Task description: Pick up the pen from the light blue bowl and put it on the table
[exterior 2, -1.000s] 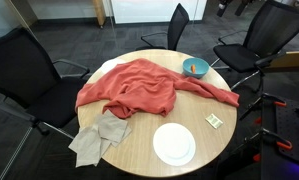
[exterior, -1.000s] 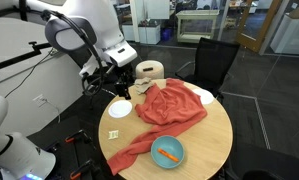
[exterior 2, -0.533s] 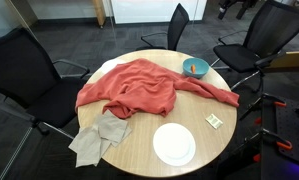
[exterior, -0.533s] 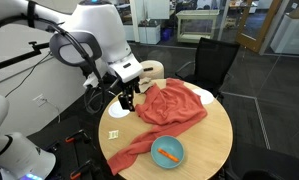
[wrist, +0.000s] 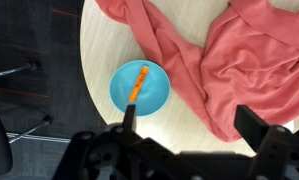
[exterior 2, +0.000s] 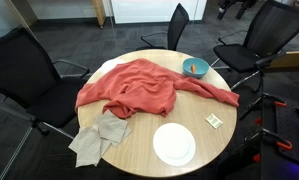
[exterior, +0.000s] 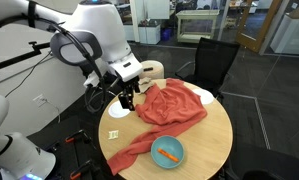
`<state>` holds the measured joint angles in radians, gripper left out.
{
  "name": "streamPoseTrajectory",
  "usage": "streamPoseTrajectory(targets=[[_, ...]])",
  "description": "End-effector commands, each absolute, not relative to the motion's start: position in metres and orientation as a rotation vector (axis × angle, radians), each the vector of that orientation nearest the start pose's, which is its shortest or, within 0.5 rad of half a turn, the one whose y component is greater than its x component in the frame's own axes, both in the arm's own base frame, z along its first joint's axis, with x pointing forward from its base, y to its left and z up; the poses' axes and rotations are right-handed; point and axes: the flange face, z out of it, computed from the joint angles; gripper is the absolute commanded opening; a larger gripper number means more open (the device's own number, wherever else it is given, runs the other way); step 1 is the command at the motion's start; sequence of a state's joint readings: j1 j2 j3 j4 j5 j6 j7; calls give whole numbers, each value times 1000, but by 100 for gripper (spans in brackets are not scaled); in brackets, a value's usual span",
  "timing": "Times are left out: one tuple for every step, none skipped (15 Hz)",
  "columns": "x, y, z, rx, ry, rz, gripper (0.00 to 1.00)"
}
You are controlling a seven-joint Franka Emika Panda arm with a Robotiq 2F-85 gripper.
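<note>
The short orange pen (exterior: 169, 153) lies inside the light blue bowl (exterior: 157, 146) at the near edge of the round wooden table (exterior: 214, 140). Both also show in the exterior view from across the table, the pen (exterior 2: 193, 69) in the bowl (exterior 2: 201, 64), and in the wrist view, the pen (wrist: 139, 82) in the bowl (wrist: 154, 98). My gripper (exterior: 127, 100) hangs open and empty above the table's far-left side, well away from the bowl. In the wrist view its fingers (wrist: 192, 125) are spread wide, the bowl up and left of them.
A large red cloth (exterior 2: 139, 88) covers the table's middle, with a tail running next to the bowl. A white plate (exterior 2: 174, 143), a grey rag (exterior 2: 99, 138) and a small card (exterior 2: 214, 120) lie on the table. Black chairs (exterior 2: 19, 70) surround it.
One second ago the gripper was almost in the same place; it has since moved slightly sideways and down. No change in the last half second.
</note>
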<state>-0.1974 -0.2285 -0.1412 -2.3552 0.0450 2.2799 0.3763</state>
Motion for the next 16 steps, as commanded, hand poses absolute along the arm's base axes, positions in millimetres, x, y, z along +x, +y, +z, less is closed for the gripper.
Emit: streamPoseTrajectory(targets=[[462, -165, 424, -2846, 1139, -214, 100], [463, -168, 418, -2837, 1164, -203, 100], [465, -172, 412, -2835, 1182, -188, 100], [466, -175, 404, -2830, 1202, -180, 100], [468, -179, 397, -2831, 1213, -170, 100], [470, -182, 389, -2826, 1220, -162, 100], [472, -185, 381, -2817, 1234, -163, 100], [475, -188, 373, -2810, 1245, -163, 100], [478, -191, 367, -2803, 1256, -162, 100], [481, -194, 358, -2794, 1272, -151, 100], [483, -196, 352, -2790, 1280, -140, 100], [486, -199, 345, -2785, 1291, -124, 100], [489, -201, 339, -2779, 1299, -110, 100], [492, -204, 333, -2771, 1313, -104, 100], [495, -207, 327, -2759, 1333, -97, 100], [499, -210, 321, -2751, 1347, -84, 100]])
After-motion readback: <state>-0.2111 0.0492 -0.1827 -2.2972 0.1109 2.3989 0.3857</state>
